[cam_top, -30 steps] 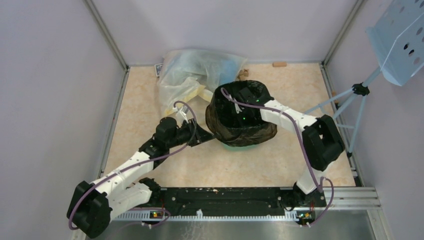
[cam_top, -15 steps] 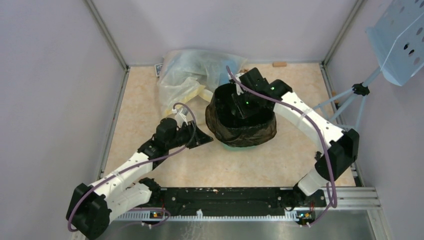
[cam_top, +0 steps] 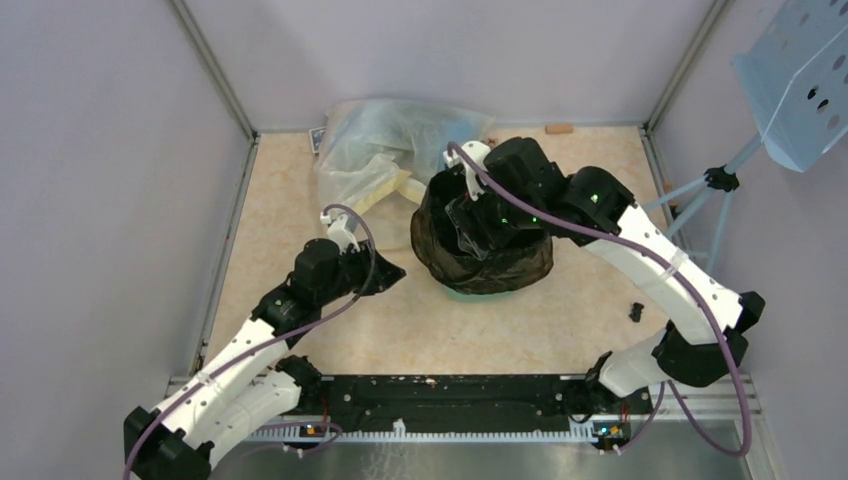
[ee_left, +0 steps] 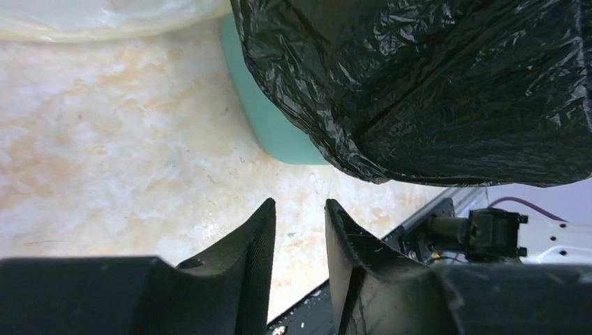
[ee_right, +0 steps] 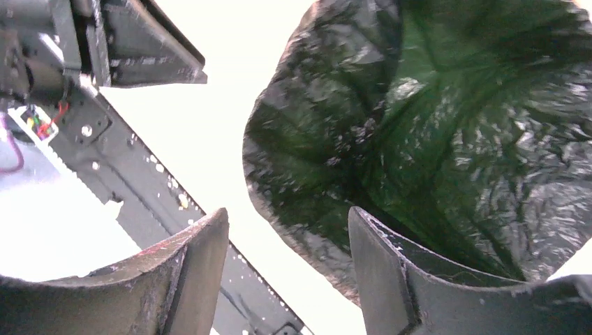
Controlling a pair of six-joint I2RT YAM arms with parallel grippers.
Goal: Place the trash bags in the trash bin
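Note:
The black trash bag [cam_top: 500, 262] lines the mint-green trash bin [cam_top: 462, 291] at mid-table, its crinkled rim folded down over the outside. In the left wrist view the bag [ee_left: 433, 91] hangs over the bin's wall [ee_left: 269, 118]. My right gripper [cam_top: 472, 222] hovers over the bin's mouth, open and holding nothing. Its wrist view shows the jaws [ee_right: 287, 213] apart above the bag's near rim [ee_right: 433, 125], with green showing through the plastic. My left gripper [cam_top: 385, 272] sits low to the left of the bin, clear of the bag. Its jaws [ee_left: 300, 206] stand narrowly open over bare floor.
A large clear yellowish bag [cam_top: 390, 150] lies behind the bin at the back left. A pale blue perforated tray [cam_top: 800, 80] on a tripod stands at the right wall. A small black piece [cam_top: 636, 311] lies on the floor at right. The black base rail [cam_top: 450, 390] runs along the near edge.
My right gripper has lifted out of the bin and opened, its elbow swinging out to the right. My left gripper has drawn back left, away from the bag's edge.

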